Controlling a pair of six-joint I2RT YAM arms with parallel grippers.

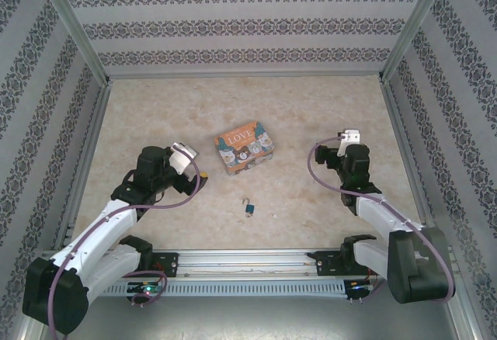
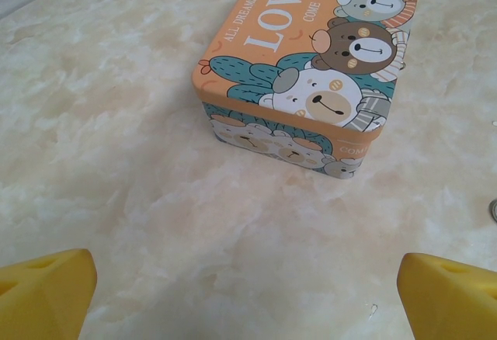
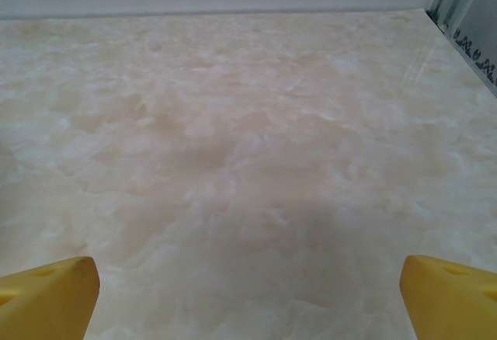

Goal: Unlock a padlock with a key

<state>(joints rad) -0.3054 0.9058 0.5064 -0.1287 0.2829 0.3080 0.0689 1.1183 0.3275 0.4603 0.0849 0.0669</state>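
Observation:
The padlock (image 1: 249, 209) is a tiny teal-blue lock with a pale shackle. It lies on the marbled table between the two arms, nearer the front edge. I cannot make out a key. My left gripper (image 1: 198, 166) hovers left of the "LOVE" tin and up-left of the padlock. In the left wrist view the left gripper (image 2: 248, 301) is open, its yellow fingertips (image 2: 46, 293) far apart over bare table. My right gripper (image 1: 351, 135) is off to the right, well away from the padlock. In the right wrist view the right gripper (image 3: 248, 301) is open, with nothing between its fingertips (image 3: 450, 297).
A colourful rectangular "LOVE" tin (image 1: 244, 147) with bear pictures sits closed at mid-table, and the tin (image 2: 311, 68) is just ahead of the left fingers. A small grey object (image 2: 494, 211) peeks in at the left wrist view's right edge. Patterned walls (image 1: 248, 26) enclose the table.

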